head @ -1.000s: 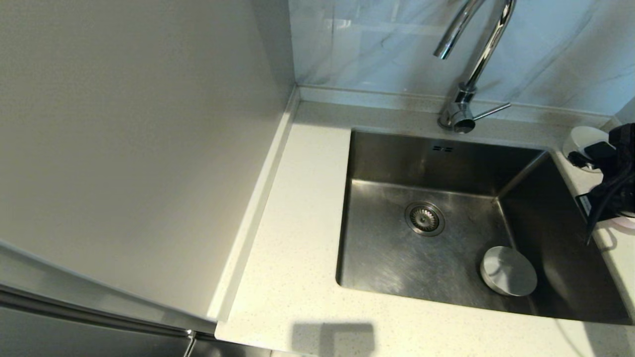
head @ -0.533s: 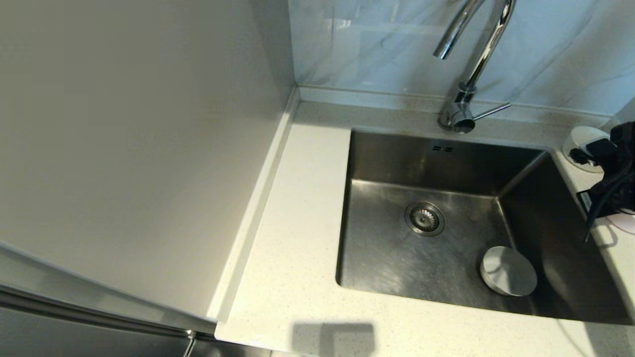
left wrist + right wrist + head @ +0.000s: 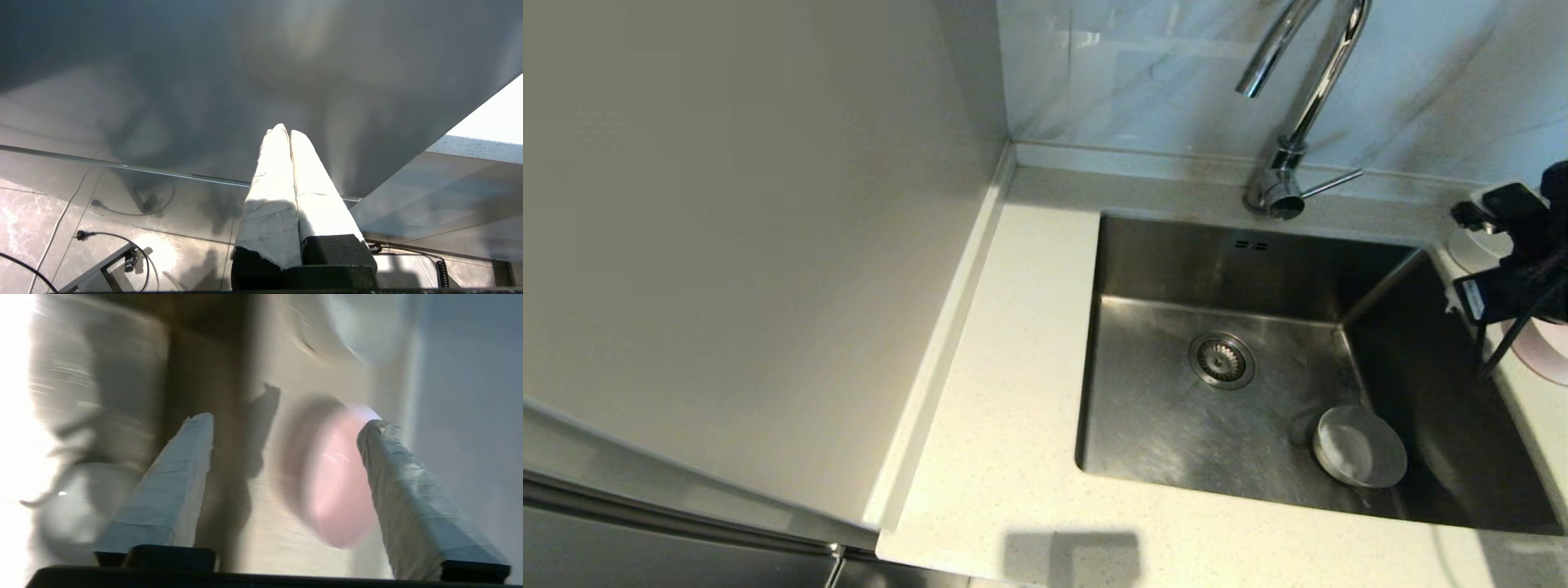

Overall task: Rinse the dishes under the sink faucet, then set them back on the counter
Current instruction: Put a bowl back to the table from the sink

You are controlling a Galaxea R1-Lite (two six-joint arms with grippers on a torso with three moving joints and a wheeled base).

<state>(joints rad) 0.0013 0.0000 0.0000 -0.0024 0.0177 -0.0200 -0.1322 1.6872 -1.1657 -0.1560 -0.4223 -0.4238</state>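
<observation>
The pale grey-white bowl (image 3: 1360,447) lies in the front right corner of the steel sink (image 3: 1160,261), right of the drain. On the counter (image 3: 1013,343) right of the basin, the pale pink bowl (image 3: 1543,355) peeks out under my right arm, and the white bowl (image 3: 1470,249) sits farther back, mostly covered. My right gripper (image 3: 1486,208) hovers open above these two bowls. In the right wrist view the pink bowl (image 3: 339,486) shows below and between the spread fingers of the empty right gripper (image 3: 286,420). My left gripper (image 3: 284,131) is shut and empty, parked low, out of the head view.
The chrome faucet (image 3: 1307,90) rises behind the sink, its spout over the back of the basin and its lever pointing right. A tall grey panel (image 3: 752,245) walls off the left side. Marble-look tile (image 3: 1421,82) backs the counter.
My right gripper has risen and moved toward the back wall. More of the pink bowl now shows, and the white bowl is more covered. The bowl in the sink has not moved.
</observation>
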